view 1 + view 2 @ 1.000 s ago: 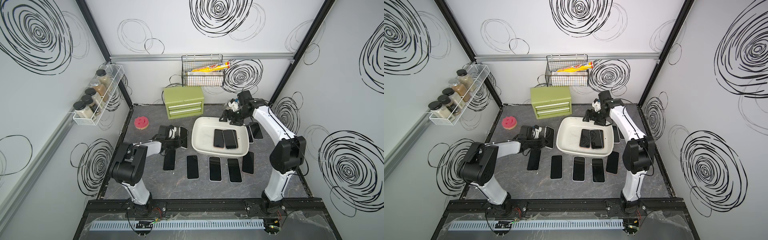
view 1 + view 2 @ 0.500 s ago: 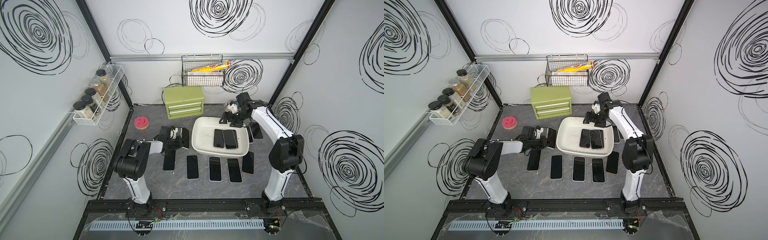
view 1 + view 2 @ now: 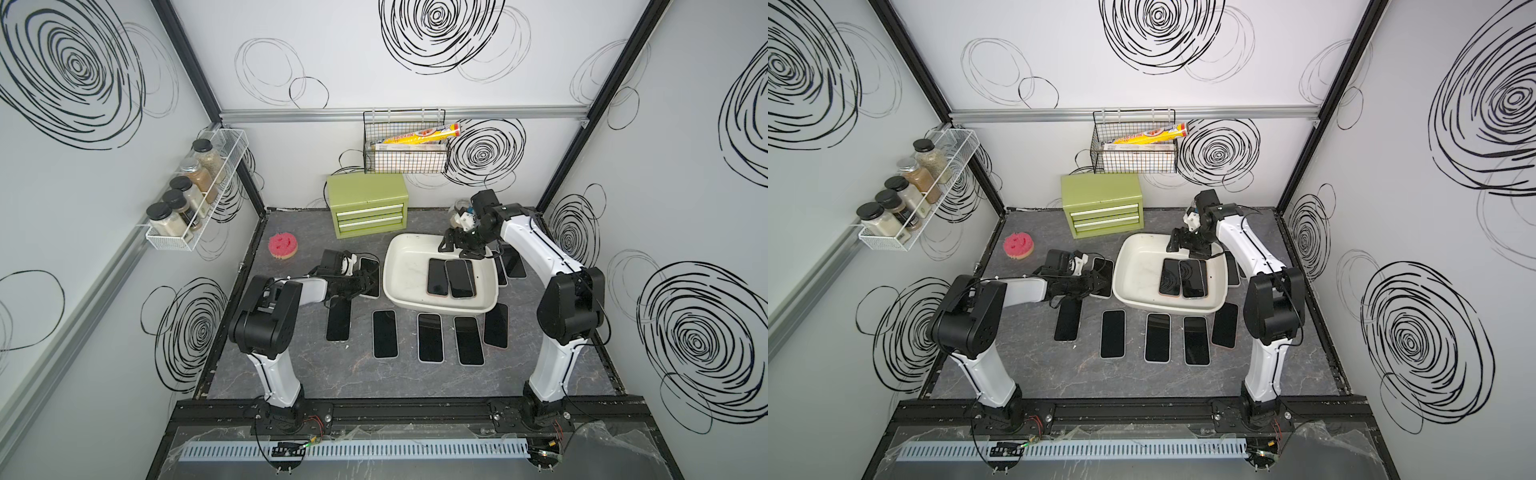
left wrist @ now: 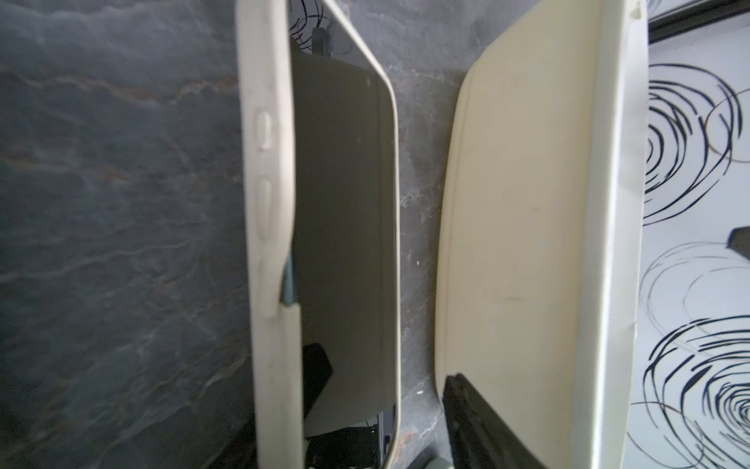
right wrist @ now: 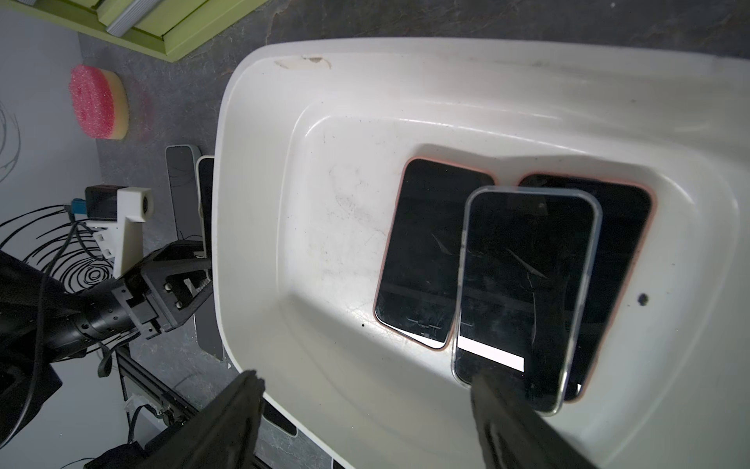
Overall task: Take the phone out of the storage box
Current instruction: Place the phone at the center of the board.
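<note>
The left gripper (image 3: pixel 365 283) sits low over the table (image 3: pixel 374 382), jaws parted astride a cream phone (image 4: pixel 345 203) that is tilted, one long edge still off the table. It holds nothing, and I cannot tell whether it touches the case. Just past one finger (image 4: pixel 466 422) rises the box (image 4: pixel 519 203) wall, apart from that phone. The right gripper (image 3: pixel 459 248) hangs above the box's far rim, jaws wide and empty. Below and ahead of it, on the box floor, two pink phones (image 5: pixel 430 251) lie side by side, with a clear phone (image 5: pixel 523 292) on top, mostly over one of them. Farther out, a row of phones (image 3: pixel 430 336) lies on the table along the box's near side.
</note>
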{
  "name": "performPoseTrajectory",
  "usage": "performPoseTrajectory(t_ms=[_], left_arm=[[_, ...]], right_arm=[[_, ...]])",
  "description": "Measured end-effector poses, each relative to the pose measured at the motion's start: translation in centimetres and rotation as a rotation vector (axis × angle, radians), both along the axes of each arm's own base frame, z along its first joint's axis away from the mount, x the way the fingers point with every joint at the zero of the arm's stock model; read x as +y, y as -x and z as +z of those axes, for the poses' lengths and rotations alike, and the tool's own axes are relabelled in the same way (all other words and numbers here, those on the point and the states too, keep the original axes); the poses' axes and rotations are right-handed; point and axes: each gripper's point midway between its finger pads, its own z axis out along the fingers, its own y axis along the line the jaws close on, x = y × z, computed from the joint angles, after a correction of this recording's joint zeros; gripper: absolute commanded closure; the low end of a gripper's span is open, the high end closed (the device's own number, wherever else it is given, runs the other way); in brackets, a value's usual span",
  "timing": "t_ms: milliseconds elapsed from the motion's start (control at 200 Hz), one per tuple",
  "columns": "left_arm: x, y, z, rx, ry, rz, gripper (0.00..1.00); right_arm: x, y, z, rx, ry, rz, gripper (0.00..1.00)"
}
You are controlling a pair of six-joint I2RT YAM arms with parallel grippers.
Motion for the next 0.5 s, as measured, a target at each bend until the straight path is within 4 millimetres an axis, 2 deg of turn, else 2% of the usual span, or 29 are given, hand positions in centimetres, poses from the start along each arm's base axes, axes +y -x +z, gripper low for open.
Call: performPoseTrajectory(t_ms=[35, 100, 501], left_arm=[[0.0, -0.1, 0.2, 0.000, -0.005, 0.000, 0.19], [0.3, -0.4, 0.7, -0.008, -0.025, 0.005, 0.15], [2.0, -0.4, 2.1, -0.002, -0.134, 0.054, 0.12]], right_arm=[[0.0, 0.1, -0.2, 0.006, 0.002, 0.000, 0.15], [-0.1, 0.3, -0.6, 0.014, 0.007, -0.002, 0.15], [-1.3, 0.2, -1.6, 0.015, 0.074, -0.027, 0.15]])
